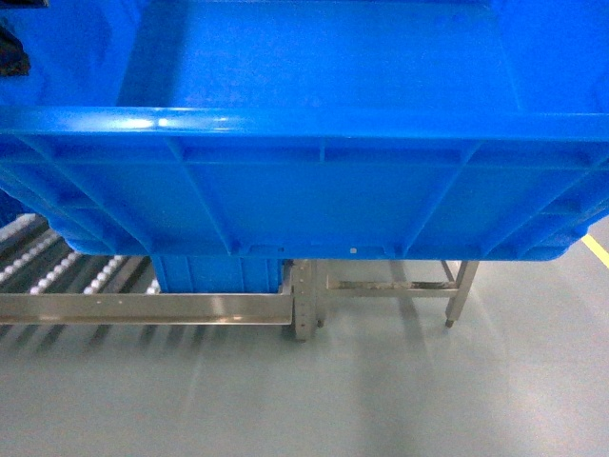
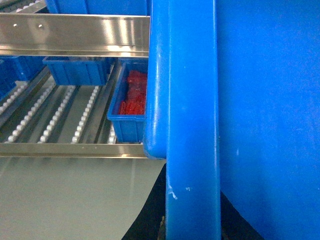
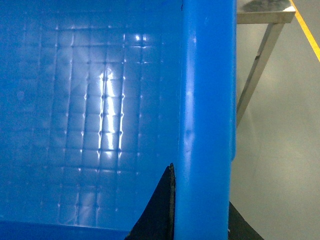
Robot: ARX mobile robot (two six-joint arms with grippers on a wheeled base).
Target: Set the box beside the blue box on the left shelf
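The blue crate (image 1: 314,190) is held aloft, filling the upper half of the head view, with its ribbed outer wall facing the camera and grey floor (image 1: 381,390) beneath it. It is not yet on the roller shelf (image 1: 57,267), whose rails and white rollers show below and left of the crate. A second blue box (image 1: 214,274) sits on that shelf, directly under the crate's near wall.

Grippers: the left gripper (image 2: 165,220) shows only as dark finger edges on either side of the crate's left rim; the right gripper (image 3: 172,210) likewise straddles the right rim. Each appears clamped on the rim, though fingertips are cut off.

Risks, as judged:
1. The crate blocks the head camera's sight of most of the shelf, so the landing spot beside the second box cannot be checked. A blind descent could strike that box or the steel front rail (image 1: 143,307).
2. The grip is on 2 thin rim edges only. Uneven arm motion could twist the crate loose.
3. Rollers would let the crate run on once released.

Hidden or unclear: the crate's underside, the shelf's extent behind the crate, and both arms. In the left wrist view a small bin of red parts (image 2: 131,102) sits on a lower roller level beside the crate's rim; the parts cannot be identified.
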